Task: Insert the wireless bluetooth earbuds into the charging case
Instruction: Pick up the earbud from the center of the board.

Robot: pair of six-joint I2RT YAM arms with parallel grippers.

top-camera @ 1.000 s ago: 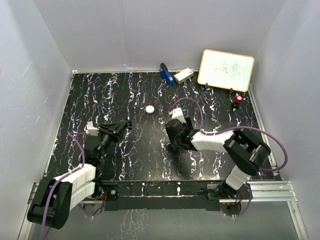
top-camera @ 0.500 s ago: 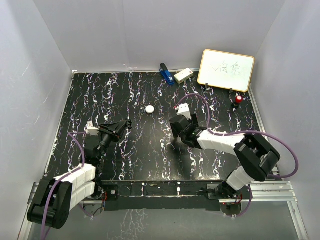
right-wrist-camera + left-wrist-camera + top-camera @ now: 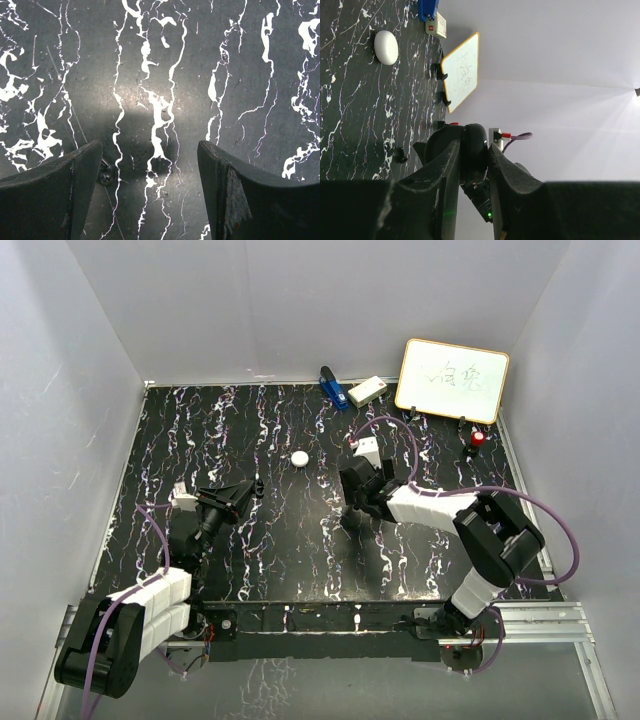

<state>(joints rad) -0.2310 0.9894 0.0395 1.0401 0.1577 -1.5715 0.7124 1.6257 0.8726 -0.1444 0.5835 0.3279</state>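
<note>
**Left jaws shut, right jaws wide**

The left arm (image 3: 165, 590) stretched low and forward from its base. The left gripper (image 3: 240, 496) was closed up, its fingers lying roughly level. The right arm (image 3: 440, 508) bent back across toward the middle with its wrist tipped over. The right gripper (image 3: 150, 150) pointed steeply downward, fingers spread wide, with nothing between them.

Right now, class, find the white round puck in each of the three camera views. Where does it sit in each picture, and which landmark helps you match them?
Top external: the white round puck lies just left of and above the picture's centre.
Left wrist: it lies in the upper left corner.
Right wrist: not in the picture.
Shared landmark: the whiteboard, also seen in the left wrist view; the right wrist view lacks it.
</note>
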